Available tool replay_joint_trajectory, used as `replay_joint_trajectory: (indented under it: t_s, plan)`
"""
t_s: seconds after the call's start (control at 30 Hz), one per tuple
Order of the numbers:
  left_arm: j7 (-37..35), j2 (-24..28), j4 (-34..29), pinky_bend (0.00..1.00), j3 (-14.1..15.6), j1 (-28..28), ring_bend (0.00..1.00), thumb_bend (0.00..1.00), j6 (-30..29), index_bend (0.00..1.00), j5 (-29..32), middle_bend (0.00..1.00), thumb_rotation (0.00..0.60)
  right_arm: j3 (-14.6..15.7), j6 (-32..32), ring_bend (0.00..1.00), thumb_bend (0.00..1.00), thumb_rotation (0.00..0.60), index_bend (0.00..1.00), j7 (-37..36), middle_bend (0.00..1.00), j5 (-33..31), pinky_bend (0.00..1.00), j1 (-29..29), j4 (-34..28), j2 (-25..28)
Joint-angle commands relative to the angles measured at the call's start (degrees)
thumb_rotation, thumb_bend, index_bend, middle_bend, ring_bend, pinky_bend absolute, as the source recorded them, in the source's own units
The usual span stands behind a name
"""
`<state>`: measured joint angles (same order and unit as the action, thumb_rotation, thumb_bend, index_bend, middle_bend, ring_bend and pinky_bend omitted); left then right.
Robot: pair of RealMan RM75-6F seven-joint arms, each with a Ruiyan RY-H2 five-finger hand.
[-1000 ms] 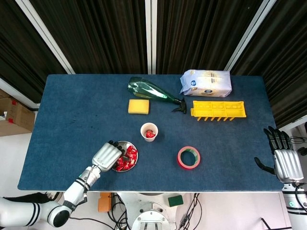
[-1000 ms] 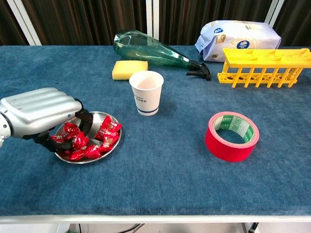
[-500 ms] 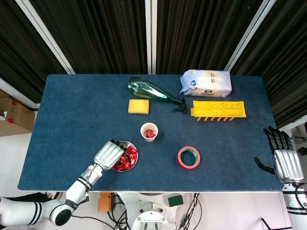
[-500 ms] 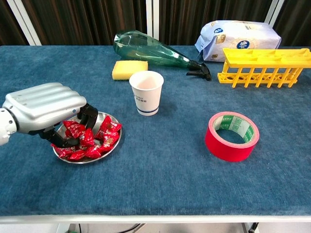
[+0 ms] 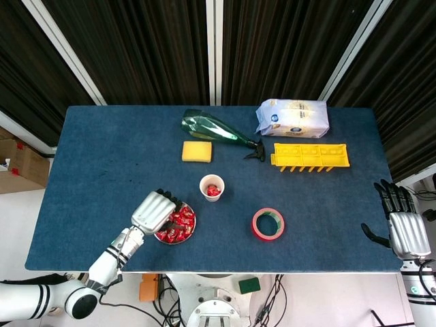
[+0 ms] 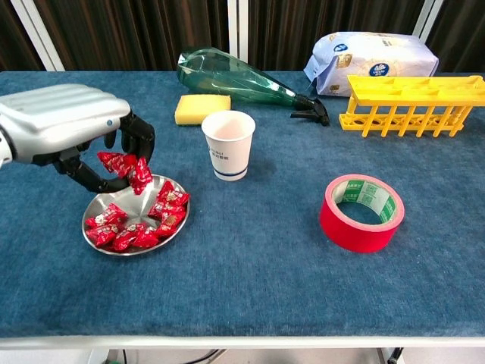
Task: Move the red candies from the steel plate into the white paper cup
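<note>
My left hand [image 6: 68, 129] [image 5: 154, 210] hangs above the left part of the steel plate [image 6: 173, 226] [image 5: 191, 230] and pinches red candies [image 6: 129, 168] between its dark fingertips. More red candies [image 6: 136, 227] [image 5: 177, 225] lie in the plate. The white paper cup [image 6: 229, 144] [image 5: 212, 187] stands upright to the right of the hand, with a red candy [image 5: 213, 191] inside it in the head view. My right hand [image 5: 403, 225] rests open at the table's right edge, holding nothing.
A red tape roll [image 6: 361, 211] lies right of the cup. Behind it are a yellow sponge [image 6: 201, 108], a green spray bottle [image 6: 242, 79] on its side, a yellow rack [image 6: 413, 104] and a white bag [image 6: 373, 53].
My left hand has risen off the plate with red candies pinched in its fingers. The right hand has stayed still.
</note>
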<state>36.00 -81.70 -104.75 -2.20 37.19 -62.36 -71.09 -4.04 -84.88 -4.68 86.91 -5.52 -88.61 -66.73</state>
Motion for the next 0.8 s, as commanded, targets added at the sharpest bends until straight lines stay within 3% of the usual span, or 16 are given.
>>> replay_joint_trajectory:
  t_s: [0.03, 0.27, 0.53, 0.8]
  plan:
    - [0.24, 1.42, -2.13, 0.44, -1.75, 1.08, 0.40, 0.37, 0.56, 0.60, 1.33, 0.57, 0.600, 0.00, -0.03, 0.00, 0.24, 0.600, 0.00, 0.08, 0.01, 0.00, 0.00, 0.01, 0.04, -0.05]
    - [4.11, 1.54, -4.32, 0.44, -6.90, 6.00, 0.40, 0.37, 3.51, 0.60, 8.57, 0.57, 0.600, 0.05, 0.35, 0.00, 0.24, 0.600, 0.00, 0.52, 0.01, -0.11, 0.00, -0.14, 0.10, -0.23]
    - [9.90, -1.31, -2.31, 0.44, -13.13, 13.80, 0.40, 0.37, 4.35, 0.60, 19.91, 0.57, 0.600, -0.23, 0.01, 0.00, 0.24, 0.600, 0.00, -0.43, 0.01, -0.37, 0.00, 0.01, 0.11, 0.18]
    - [11.21, -4.59, 2.06, 0.44, -15.15, 19.46, 0.40, 0.37, 4.67, 0.60, 27.49, 0.57, 0.600, -0.41, 0.40, 0.00, 0.24, 0.600, 0.00, -1.36, 0.01, -0.70, 0.00, -0.14, 0.31, 0.51]
